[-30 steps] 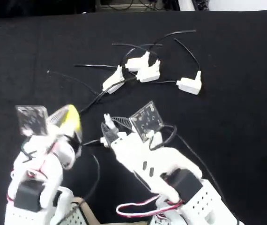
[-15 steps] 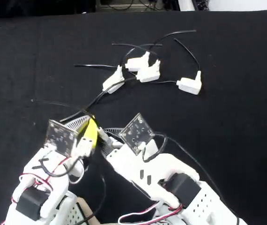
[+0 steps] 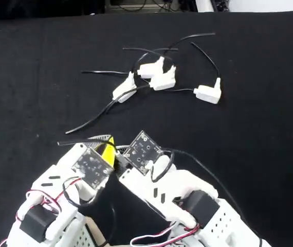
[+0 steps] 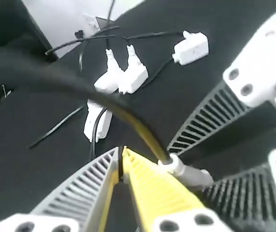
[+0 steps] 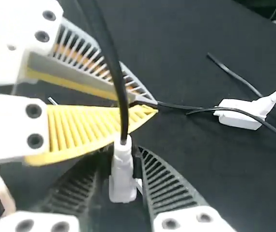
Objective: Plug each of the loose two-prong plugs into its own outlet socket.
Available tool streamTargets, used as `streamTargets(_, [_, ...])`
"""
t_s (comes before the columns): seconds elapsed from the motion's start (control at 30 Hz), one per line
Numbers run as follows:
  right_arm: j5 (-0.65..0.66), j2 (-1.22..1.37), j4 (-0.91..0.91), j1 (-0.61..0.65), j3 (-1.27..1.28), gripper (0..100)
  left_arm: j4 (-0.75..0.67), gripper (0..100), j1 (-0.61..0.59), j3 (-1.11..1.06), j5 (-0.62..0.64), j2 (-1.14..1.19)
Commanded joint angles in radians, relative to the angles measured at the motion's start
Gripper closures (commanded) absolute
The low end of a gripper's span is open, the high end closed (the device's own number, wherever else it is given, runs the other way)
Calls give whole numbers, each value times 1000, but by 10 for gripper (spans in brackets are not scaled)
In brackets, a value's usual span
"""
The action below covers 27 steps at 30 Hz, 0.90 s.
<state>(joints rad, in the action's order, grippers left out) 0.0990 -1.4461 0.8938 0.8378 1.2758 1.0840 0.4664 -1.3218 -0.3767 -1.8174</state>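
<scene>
while the right gripper (image 5: 122, 157) is easing down and toward the front, your left gripper (image 3: 109, 141) is finishing a sweep in from the table's left side, and its tips are now sitting just beside the white plug (image 5: 121, 176). the right gripper's dark ribbed fingers (image 5: 164, 181) are clamping that plug's smooth moulded body, and its glossy black cord (image 5: 110, 63) is arching up out of the end. the left gripper's yellow finger (image 4: 152, 193) and grey finger (image 4: 87, 183) are pressing together at the tips. they are seemingly pinching nothing, and a thin black lead (image 3: 79, 141) from a white block behind is trailing over the matte black cloth (image 3: 33, 62). that is bringing the left gripper within reach of the held plug, so a mating step is probably still to come. the other white blocks (image 3: 157, 77) are lying in a tangle of cords at the far middle, with one more (image 3: 208, 93) lying a little apart. you cannot tell whether any of them are already mated.
</scene>
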Motion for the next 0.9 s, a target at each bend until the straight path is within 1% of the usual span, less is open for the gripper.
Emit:
streamTargets(0.0, [5, -4, -5, 12, 4, 986, 8, 971, 21, 1, -89, -6])
streamTargets(0.1, [6, -4, -3, 12, 12, 986, 8, 971, 22, 1, -141, -6])
streamTargets(0.17, [6, -4, -5, 12, 15, 986, 9, 971, 38, 1, -150, -6])
streamTargets(0.27, [6, -4, 0, 12, 18, 986, 21, 971, 62, 2, -150, -6])
streamTargets(0.5, [2, -4, -6, 11, 39, 986, 12, 971, 65, 7, -150, -6])
streamTargets(0.57, [2, -4, -6, 11, 41, 986, 12, 971, 93, 10, -150, -6])
streamTargets(0.87, [6, -13, 55, 12, 38, 986, 18, 971, 137, 10, -152, -6])
